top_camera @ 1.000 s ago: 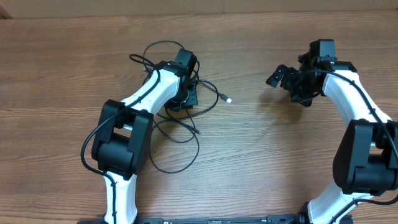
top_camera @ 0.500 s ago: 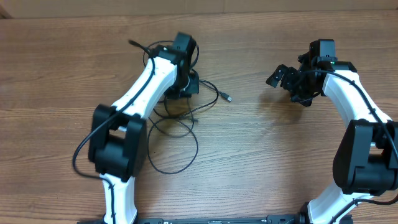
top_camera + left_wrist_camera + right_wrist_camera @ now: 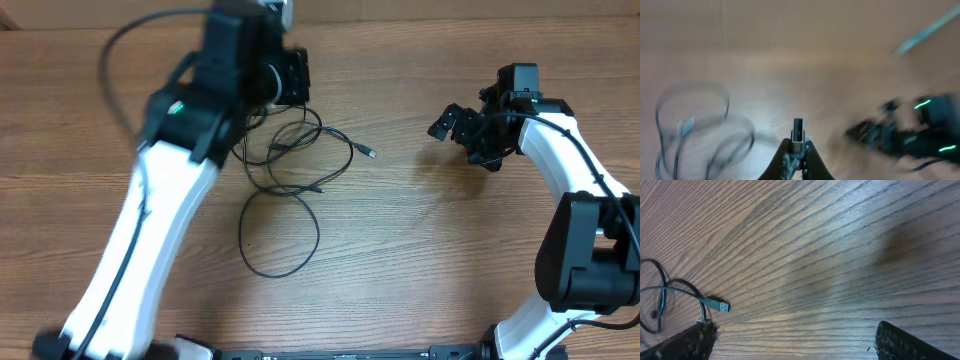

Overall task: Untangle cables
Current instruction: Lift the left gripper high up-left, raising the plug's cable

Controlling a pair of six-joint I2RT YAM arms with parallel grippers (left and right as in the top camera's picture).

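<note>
Overhead, the cables (image 3: 300,150) are seen lying in loose, overlapping loops on the wooden surface (image 3: 420,260). A free plug tip (image 3: 371,152) lies well apart from the right fingers (image 3: 441,126), which are spread wide. The left arm (image 3: 180,110) is raised and blurred.

From the left wrist, the left fingers (image 3: 787,160) are shown pinched shut on a silver plug (image 3: 798,134), with blurred loops at left.

From the right wrist, wide-set fingers are seen at the lower corners, with the plug tip near one.

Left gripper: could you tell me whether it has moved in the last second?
Yes: the left gripper, shut on a cable plug, has lifted and moved toward the far edge of the table.
</note>
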